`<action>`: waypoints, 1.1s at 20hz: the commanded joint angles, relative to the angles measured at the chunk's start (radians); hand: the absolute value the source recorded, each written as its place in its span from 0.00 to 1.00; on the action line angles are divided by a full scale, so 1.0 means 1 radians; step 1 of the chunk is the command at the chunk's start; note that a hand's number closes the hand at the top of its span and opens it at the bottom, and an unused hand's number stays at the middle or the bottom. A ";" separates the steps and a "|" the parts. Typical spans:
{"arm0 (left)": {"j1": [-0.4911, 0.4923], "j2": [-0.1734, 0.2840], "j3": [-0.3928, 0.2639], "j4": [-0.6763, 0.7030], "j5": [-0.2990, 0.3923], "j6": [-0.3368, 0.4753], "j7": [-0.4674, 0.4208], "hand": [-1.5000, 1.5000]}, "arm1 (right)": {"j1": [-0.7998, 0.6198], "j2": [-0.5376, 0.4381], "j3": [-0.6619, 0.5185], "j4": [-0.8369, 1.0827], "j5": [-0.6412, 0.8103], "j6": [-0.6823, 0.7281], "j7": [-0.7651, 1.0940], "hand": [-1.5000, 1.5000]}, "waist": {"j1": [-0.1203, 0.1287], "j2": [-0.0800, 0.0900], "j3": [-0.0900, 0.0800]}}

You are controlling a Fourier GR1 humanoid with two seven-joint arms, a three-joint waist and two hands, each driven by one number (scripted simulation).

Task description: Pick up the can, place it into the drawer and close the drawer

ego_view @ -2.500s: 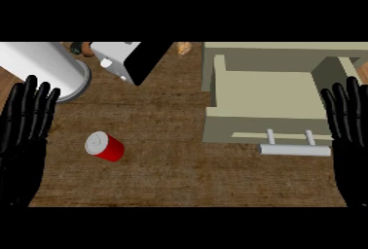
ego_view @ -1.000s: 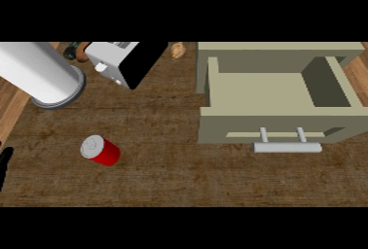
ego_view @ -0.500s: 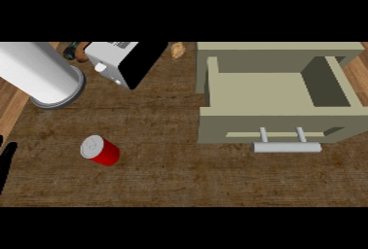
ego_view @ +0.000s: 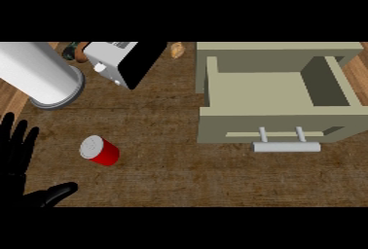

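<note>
Approach step: left hand (ego_view: 18, 160) spread wide, hovering at nine o'clock of the red can (ego_view: 100, 150) on the desk (ego_view: 173, 160). Next: closing around it, then carrying toward two o'clock, into the open drawer (ego_view: 251, 87).

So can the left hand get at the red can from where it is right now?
Probably yes. The left hand is open at the view's left edge, and the red can stands just to its right on bare counter with nothing between them.
</note>
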 commanded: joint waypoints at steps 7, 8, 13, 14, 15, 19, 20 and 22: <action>-0.041 -0.004 -0.046 0.177 -0.046 0.051 -0.106 0.00 | 0.070 0.040 -0.091 0.001 -0.050 0.125 -0.029 0.00 | -0.002 0.000 0.000; -0.070 -0.004 0.011 0.331 0.014 -0.001 -0.211 0.00 | -0.026 -0.045 -0.108 0.012 -0.115 0.076 0.070 0.00 | 0.000 0.001 -0.001; -0.046 -0.004 -0.086 0.321 -0.049 0.075 -0.237 0.00 | 0.006 0.011 -0.141 -0.019 -0.089 0.103 0.058 0.00 | 0.001 0.000 0.000; -0.064 -0.004 -0.005 0.410 -0.023 0.023 -0.280 0.00 | -0.010 0.026 -0.131 0.055 -0.041 0.134 -0.024 0.00 | 0.001 0.001 0.000; -0.037 -0.001 0.022 0.414 0.021 -0.006 -0.301 0.00 | -0.010 -0.007 -0.165 0.020 -0.106 0.126 0.038 0.00 | 0.002 0.000 0.000; -0.043 0.001 0.014 0.514 0.017 0.015 -0.381 0.00 | 0.005 0.024 -0.165 -0.039 -0.124 0.129 0.082 0.00 | 0.001 0.000 0.000; -0.046 -0.004 -0.043 0.508 -0.011 0.093 -0.391 0.00 | 0.015 0.017 -0.183 -0.010 -0.109 0.161 0.058 0.00 | 0.001 0.000 0.000; -0.086 0.008 0.049 0.629 0.026 0.021 -0.468 0.00 | -0.044 -0.001 -0.165 -0.019 -0.098 0.118 0.104 0.00 | 0.002 0.001 0.000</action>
